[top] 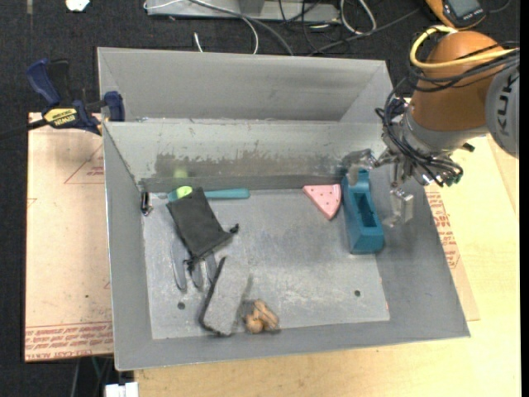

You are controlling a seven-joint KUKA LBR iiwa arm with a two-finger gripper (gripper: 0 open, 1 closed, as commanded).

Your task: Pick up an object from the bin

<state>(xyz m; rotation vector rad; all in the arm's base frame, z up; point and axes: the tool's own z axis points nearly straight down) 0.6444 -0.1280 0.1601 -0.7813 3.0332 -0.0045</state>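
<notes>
My gripper (382, 184) hangs at the bin's right side, against the right wall. It is open, with one metal finger (402, 203) just right of a blue upright block (362, 215) and the other at the block's far end. The block looks like a tape dispenser. It stands on the bin floor, and I see nothing held between the fingers. A pink triangular wedge (324, 198) lies a short way left of the block, near the back wall.
Along the back wall lies a teal stick with a yellow-green end (207, 193). A dark grey pouch (197, 224) and grey metal tongs (185, 267) lie at the left. A grey pad with a black cord (221, 306) and a small brown lump (260, 318) lie at the front.
</notes>
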